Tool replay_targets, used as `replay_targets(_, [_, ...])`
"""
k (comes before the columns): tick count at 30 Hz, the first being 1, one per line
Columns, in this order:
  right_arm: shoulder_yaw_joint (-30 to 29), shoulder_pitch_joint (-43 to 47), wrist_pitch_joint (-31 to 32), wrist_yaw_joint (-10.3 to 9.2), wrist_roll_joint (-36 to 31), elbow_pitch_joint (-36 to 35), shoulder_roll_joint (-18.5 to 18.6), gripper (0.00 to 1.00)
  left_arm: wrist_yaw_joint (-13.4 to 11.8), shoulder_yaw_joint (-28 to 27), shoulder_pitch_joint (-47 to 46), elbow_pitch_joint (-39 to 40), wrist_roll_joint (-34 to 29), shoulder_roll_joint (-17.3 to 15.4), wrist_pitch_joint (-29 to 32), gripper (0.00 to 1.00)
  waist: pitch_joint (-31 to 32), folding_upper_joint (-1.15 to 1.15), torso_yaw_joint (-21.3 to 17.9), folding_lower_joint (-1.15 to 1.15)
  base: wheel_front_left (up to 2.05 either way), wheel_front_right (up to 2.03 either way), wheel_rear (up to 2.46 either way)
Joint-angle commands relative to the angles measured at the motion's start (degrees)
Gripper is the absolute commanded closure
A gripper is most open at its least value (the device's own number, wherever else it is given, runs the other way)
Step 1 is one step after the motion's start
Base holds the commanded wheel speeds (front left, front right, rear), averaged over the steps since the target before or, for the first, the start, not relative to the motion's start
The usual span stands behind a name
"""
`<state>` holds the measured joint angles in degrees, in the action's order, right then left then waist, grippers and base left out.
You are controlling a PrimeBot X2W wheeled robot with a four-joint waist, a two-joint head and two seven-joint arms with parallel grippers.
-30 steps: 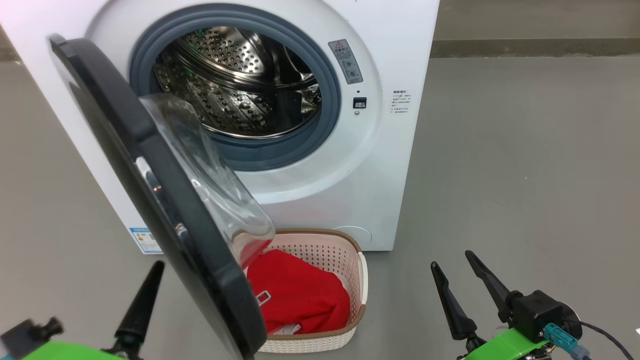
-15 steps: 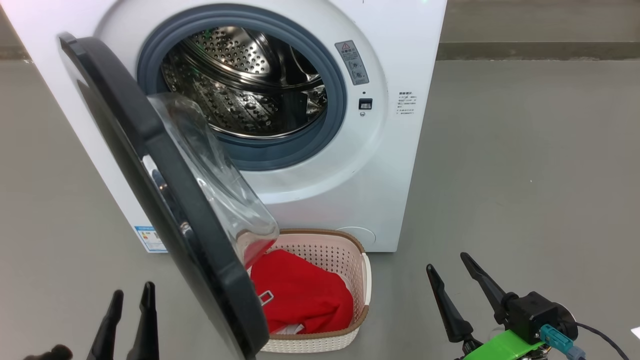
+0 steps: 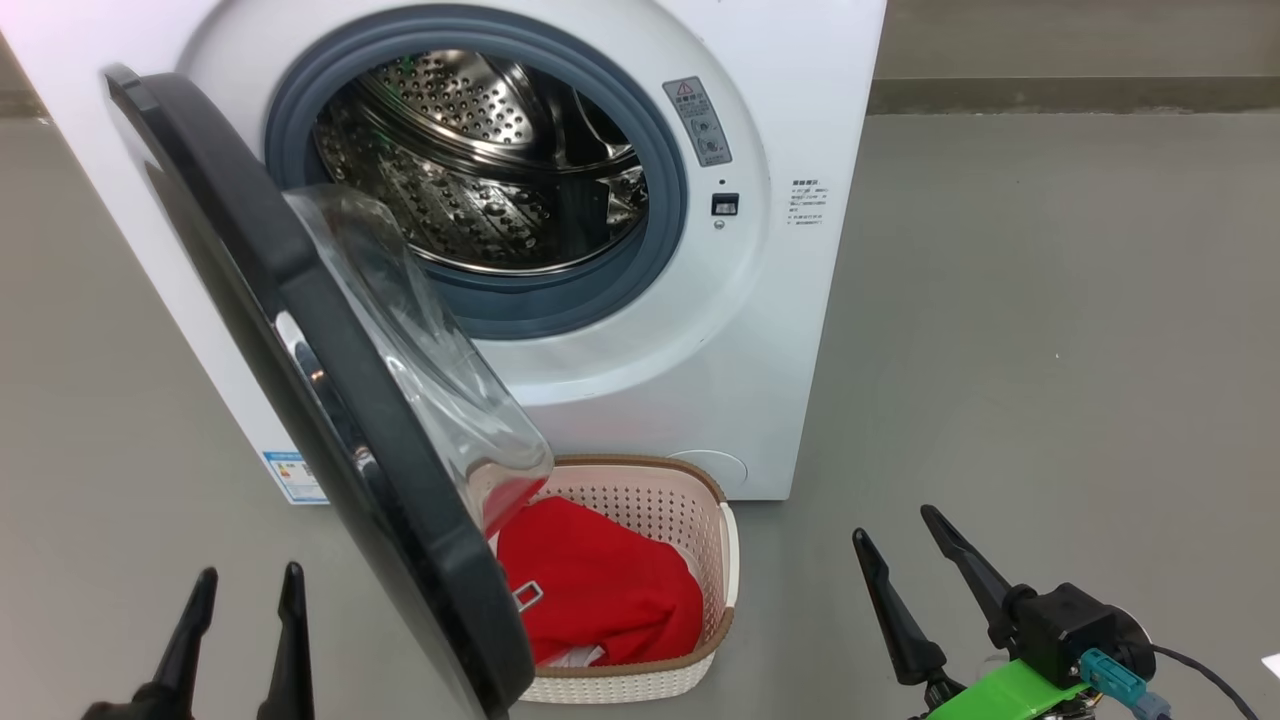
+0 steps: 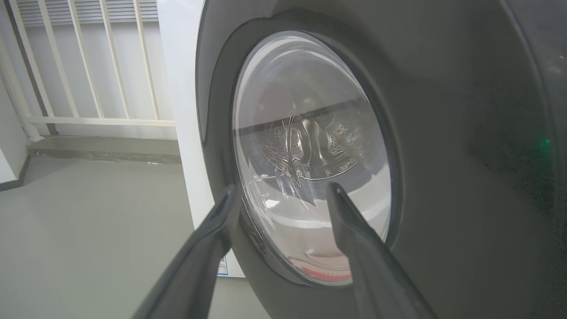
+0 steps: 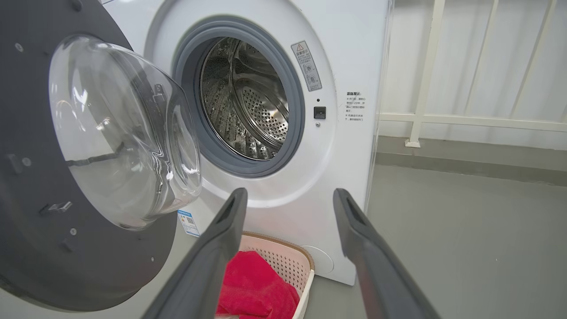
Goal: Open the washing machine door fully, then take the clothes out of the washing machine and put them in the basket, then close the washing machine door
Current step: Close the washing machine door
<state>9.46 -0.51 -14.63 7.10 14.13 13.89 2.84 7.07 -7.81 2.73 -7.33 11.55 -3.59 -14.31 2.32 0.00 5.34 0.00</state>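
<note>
Since clothes (image 3: 600, 590) already lie in basket (image 3: 640, 466), door (image 3: 240, 260): half open, just ahead of left gripper (image 3: 249, 575), well to the left of right gripper (image 3: 895, 525).
handling: rigid, swinging, probably heavy; glossy rim (image 4: 443, 133) likely slippery, glass (image 4: 310, 110) no place to pinch.
hold: push flat on the rim near its free edge.
left gripper: fingers wide, empty.
right gripper: fingers wide, empty.

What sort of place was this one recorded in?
Likely a home laundry spot, perhaps a balcony: a front-loading washing machine on a grey floor, a basket holding red clothes, a white railing behind.
</note>
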Motion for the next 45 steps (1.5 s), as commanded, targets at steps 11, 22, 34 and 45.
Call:
replay_targets(11, [1.05, -2.4, -0.37, 0.39, 0.8, -1.6, 0.04, 0.0, -0.94, -3.39, 0.54, 0.08, -5.79, 0.54, -0.68, 0.0, -0.15, 0.0, 0.03, 0.0, 0.0, 0.0, 0.0])
replay_targets(22, [1.03, -2.71, -0.37, 0.39, 0.9, -1.45, 0.04, 0.0, -0.86, -3.43, 0.43, -0.77, -4.0, 0.69, -0.69, 0.0, -0.04, 0.0, 0.0, 0.0, 0.0, 0.0, 0.0])
replay_targets(34, [0.86, -2.64, -0.37, 0.39, 0.84, -1.54, 0.04, 0.0, -1.55, -2.73, 0.74, -0.95, -3.73, 0.7, -0.69, 0.0, -0.12, 0.0, -0.15, 0.0, 0.0, 0.0, 0.0])
replay_targets(45, [1.02, -2.66, -0.37, 0.39, 1.04, -1.42, 0.04, 0.0, -1.77, -2.34, 0.88, -1.03, -4.27, 0.71, -0.69, 0.11, -0.09, 0.0, -0.18, 0.0, 0.0, 0.0, 0.0])
